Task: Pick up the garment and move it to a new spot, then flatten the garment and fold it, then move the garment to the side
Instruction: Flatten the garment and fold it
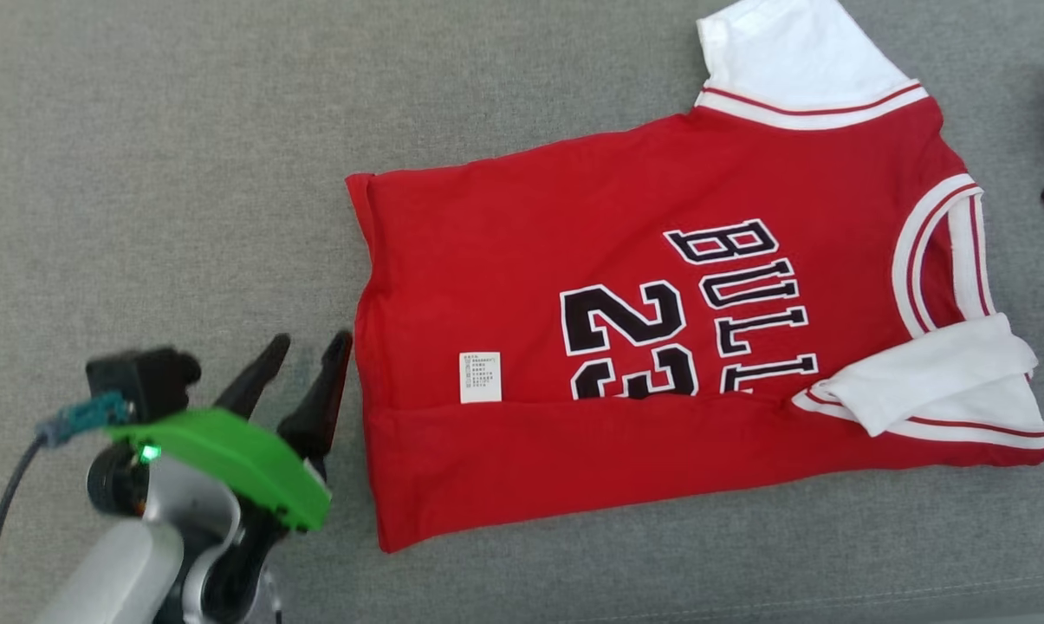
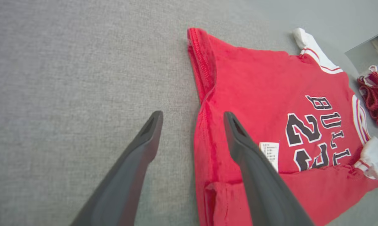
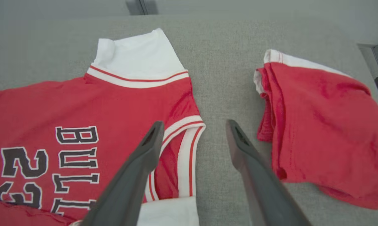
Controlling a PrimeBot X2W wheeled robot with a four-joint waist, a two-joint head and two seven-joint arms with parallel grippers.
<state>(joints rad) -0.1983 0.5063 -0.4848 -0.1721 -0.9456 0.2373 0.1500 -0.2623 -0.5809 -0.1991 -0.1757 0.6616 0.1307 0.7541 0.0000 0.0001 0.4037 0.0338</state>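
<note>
Left gripper [image 1: 310, 340], fingers wide apart, empty, beside the hem of the red jersey [image 1: 530, 260].

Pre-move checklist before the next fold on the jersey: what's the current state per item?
1. Left gripper open, empty, beside the jersey: ok.
2. Right gripper open, empty, at the collar end: ok.
3. Near long edge of the jersey folded over: ok.
4. Near white sleeve lying flat: not ok, bunched.
5. Far white sleeve tucked in: not ok, sticks out.
6. Second red garment apart from the jersey: ok.
</note>
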